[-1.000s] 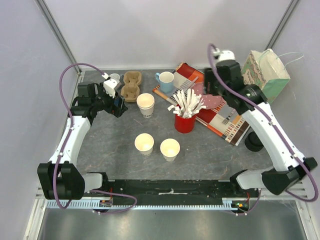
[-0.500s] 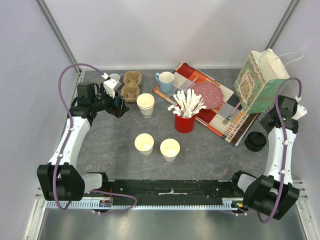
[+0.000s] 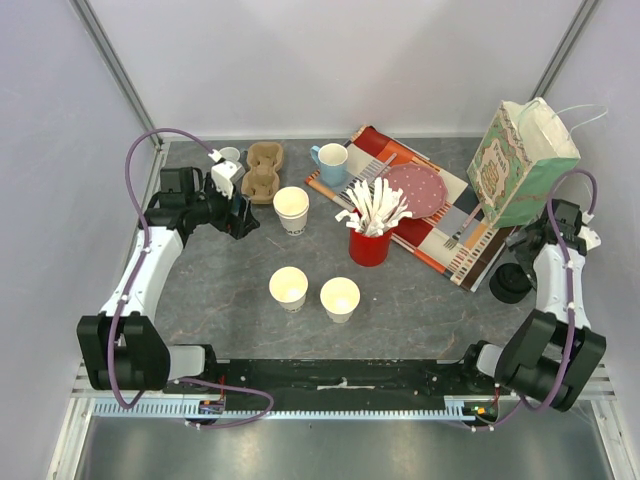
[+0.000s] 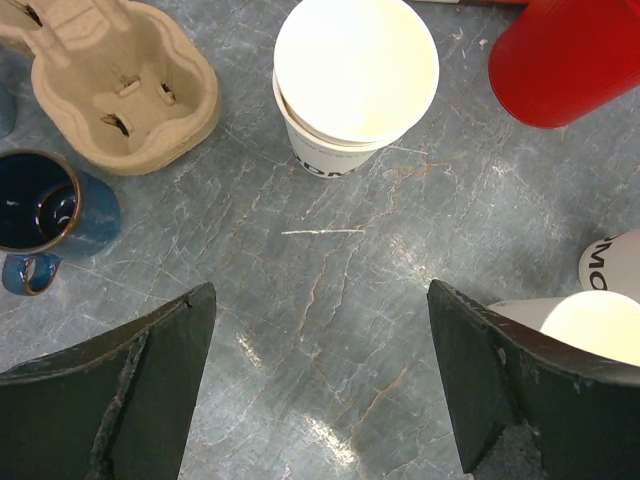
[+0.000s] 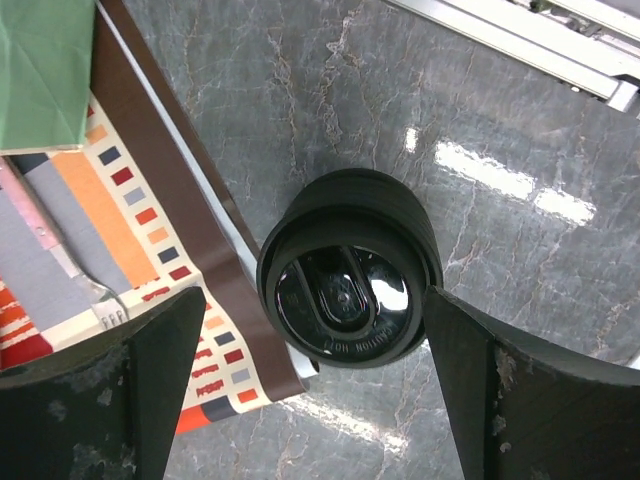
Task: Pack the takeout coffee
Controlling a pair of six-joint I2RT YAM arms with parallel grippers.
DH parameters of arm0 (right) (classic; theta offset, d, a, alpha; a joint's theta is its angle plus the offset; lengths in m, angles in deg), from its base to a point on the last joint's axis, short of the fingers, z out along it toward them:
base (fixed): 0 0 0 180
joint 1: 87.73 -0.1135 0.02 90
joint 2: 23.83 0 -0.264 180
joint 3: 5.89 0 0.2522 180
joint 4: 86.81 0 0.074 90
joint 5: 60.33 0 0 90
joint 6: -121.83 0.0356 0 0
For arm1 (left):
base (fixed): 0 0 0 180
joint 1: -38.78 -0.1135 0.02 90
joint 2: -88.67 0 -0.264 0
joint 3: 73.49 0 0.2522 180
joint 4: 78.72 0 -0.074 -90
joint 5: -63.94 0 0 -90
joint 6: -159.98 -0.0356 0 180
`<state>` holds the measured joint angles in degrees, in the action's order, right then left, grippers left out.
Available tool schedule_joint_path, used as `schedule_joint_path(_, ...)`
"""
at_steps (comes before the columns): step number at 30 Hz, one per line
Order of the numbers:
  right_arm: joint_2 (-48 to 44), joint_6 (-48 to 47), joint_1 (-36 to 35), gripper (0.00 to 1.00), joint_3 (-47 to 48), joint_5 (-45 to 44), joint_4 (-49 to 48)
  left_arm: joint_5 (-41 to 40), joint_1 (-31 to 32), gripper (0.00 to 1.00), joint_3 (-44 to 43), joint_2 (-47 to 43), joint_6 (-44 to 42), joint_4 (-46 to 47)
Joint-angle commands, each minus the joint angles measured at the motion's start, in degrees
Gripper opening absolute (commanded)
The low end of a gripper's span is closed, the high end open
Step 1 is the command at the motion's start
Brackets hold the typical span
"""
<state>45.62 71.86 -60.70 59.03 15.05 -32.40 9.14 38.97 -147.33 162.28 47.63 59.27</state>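
on the grey tabletop [image 3: 200, 300], seen from above, three open-topped paper cups [image 3: 288, 287] stand left of centre, one near the left tool [image 3: 240, 215], two closer to the arm bases. the right tool [image 3: 527, 248] hangs by a stack of black lids [image 3: 510, 284].

in the left wrist view the fingers [image 4: 120, 390] stand wide apart, holding nothing, with a cup ahead beside the cardboard carrier [image 4: 120, 90].

in the right wrist view the jaws gape, empty, above the lids, which stand just clear of the striped placemat [image 5: 150, 220].
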Motion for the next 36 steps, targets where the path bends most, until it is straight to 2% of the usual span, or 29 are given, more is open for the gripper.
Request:
schedule_joint_path(1,3.76,-2.49,0.48,0.98,0.43,-0.49,-3.82,2.41,0.17,0.92,-2.42,0.49,0.2,-1.1)
schedule_joint_path(4,5.6,-4.69,0.92,0.98,0.88,-1.3,-4.52,2.42,0.17,0.91,-2.42,0.31,-0.33,-1.37)
schedule_joint_path(8,11.57,-5.84,1.36,0.98,0.09,4.14,-4.96,2.42,0.08,0.91,-2.59,0.14,-0.41,-1.37)
schedule_joint_path(11,12.9,-5.41,1.36,0.98,-0.97,4.76,-5.31,2.77,0.17,0.91,-2.59,-0.04,-0.5,-1.37)
schedule_joint_path(24,9.04,-6.1,1.36,0.97,1.31,4.51,0.58,4.7,0.16,0.91,-2.86,-0.57,-0.85,-1.37)
schedule_joint_path(36,8.68,-9.01,0.31,0.94,8.43,3.8,3.74,5.05,0.17,0.91,-2.94,-0.48,-1.21,-1.37)
